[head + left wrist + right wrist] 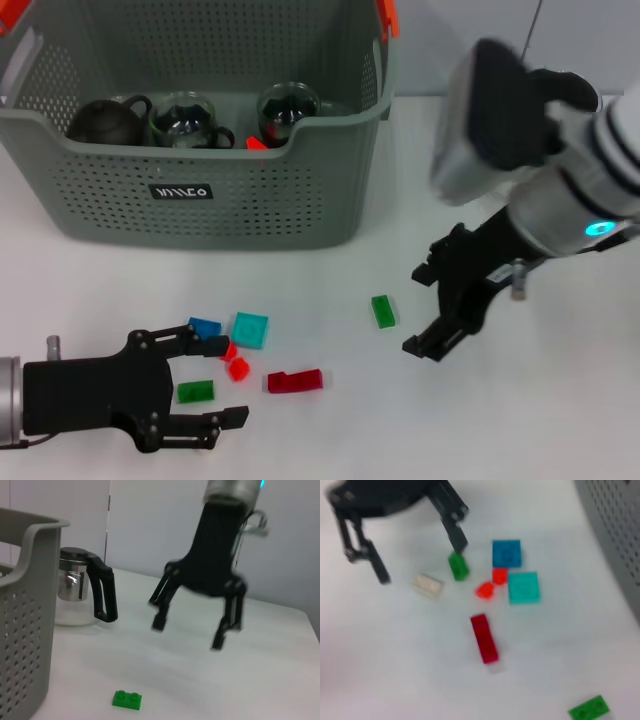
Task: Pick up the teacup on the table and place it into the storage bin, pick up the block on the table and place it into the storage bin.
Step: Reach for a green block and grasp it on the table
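storage bin (200, 190): grey-green perforated basket, far side of the white table (560, 420), left of centre; black label with white lettering on the near wall, orange clip on the right rim corner.
inside the bin: black teapot (105, 120) at the left, glass teacup (185, 118) beside it, second glass teacup (287, 108) further right, a bit of red showing just past the rim between them.
blocks on the table: loose cluster in front of the bin, all outside it.
green block (383, 310): alone, right of the cluster, just left of the right gripper; nothing touching it.
long red block (295, 381): flat, nearest edge of the cluster.
teal square block (250, 329): next to the blue block (205, 327); two small red pieces (238, 368) just below them.
second green block (195, 391): lying between the left gripper's fingers, contact not clear.
left gripper (225, 382): low over the table at the near left, fingers spread wide, tips in the cluster, pinching nothing.
right gripper (432, 305): over the table right of the green block, pointing down, fingers spread, empty.
glass kettle (80, 587): black handle, metal lid, stands on the table just past the bin's end wall; seen from the left wrist, and partly from the head behind the right arm.
pale block (427, 585): seen from the right wrist only, near the left gripper.
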You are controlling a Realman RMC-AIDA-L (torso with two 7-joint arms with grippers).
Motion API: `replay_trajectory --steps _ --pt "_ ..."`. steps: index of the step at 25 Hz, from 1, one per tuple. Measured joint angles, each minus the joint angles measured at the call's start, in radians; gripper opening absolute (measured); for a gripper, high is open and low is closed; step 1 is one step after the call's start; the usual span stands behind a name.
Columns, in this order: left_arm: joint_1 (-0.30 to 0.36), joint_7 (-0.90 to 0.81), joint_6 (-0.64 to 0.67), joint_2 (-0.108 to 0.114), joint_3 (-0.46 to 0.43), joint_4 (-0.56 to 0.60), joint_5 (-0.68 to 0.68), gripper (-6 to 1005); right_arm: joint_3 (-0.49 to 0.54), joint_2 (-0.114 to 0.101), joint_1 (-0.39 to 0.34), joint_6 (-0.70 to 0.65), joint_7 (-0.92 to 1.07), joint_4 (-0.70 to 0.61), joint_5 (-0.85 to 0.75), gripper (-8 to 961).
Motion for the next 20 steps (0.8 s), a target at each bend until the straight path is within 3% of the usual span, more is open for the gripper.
replay_trajectory --steps 13,20 --pt "-0.001 0.001 -0.017 -0.004 -0.004 -0.017 -0.001 825 -0.192 0.003 0.159 0.303 0.009 0.330 -0.022 928" --pt "-0.002 0.001 -0.021 -0.004 -0.005 -0.024 -0.002 825 -0.217 0.006 0.205 0.384 -0.001 0.437 -0.023 929"
